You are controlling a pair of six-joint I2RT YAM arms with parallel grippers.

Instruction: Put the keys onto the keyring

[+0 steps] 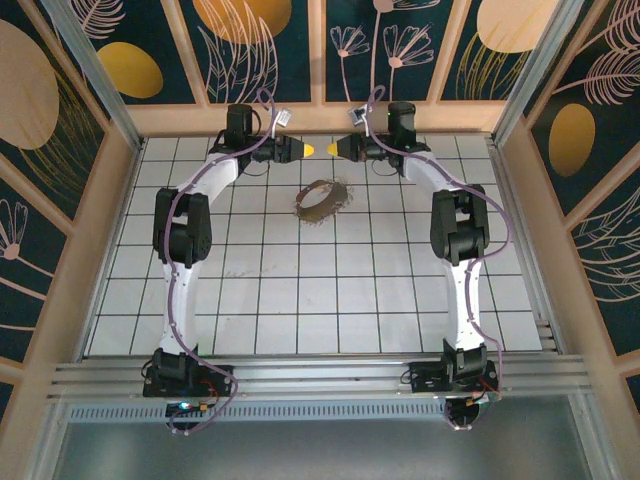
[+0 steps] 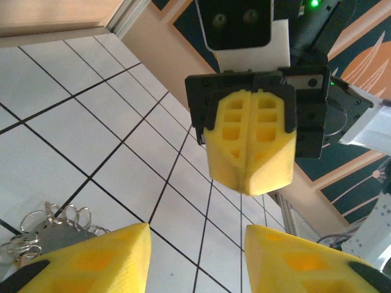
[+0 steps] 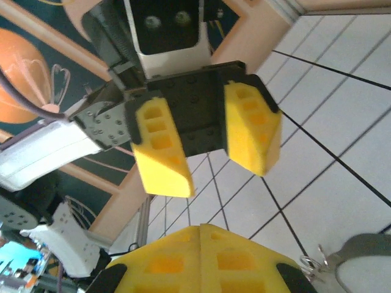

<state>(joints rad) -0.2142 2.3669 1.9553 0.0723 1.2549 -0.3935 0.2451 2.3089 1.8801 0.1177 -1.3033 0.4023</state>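
**Two empty pairs of fingers facing off beyond the keyring**

Both arms are reaching to the far edge of the white tiled desk point(image 1: 300, 300). The left arm's yellow foam fingers point(image 1: 307, 149) are pointing tip to tip at the right arm's yellow foam fingers point(image 1: 333, 149), just beside them. The left pair is standing spread with nothing between it. The right pair is pressing together on nothing.

The keyring, a broad brownish-grey metal band with small wire rings around its edge, is lying flat on the tiles just nearer than the two tips, around the middle of the far rows. In the left wrist view a cluster of small silver rings and grey metal point(image 2: 52, 232) is sitting at the lower left, close under the left fingers. Whether the tiny silver key is among it, I cannot tell.

The nearest danger, as I am judging it, is the two tips knocking together, since any small advance by either arm is closing what little gap is showing. The spread left pair could also end up closing on the right pair's foam instead of on metal.

Going down for the keyring is risky too. Soft, blunt foam is likely to push a flat band across the smooth tiles rather than lift it. A flat little key is probably going to slip out of a pinch or get buried under the band.
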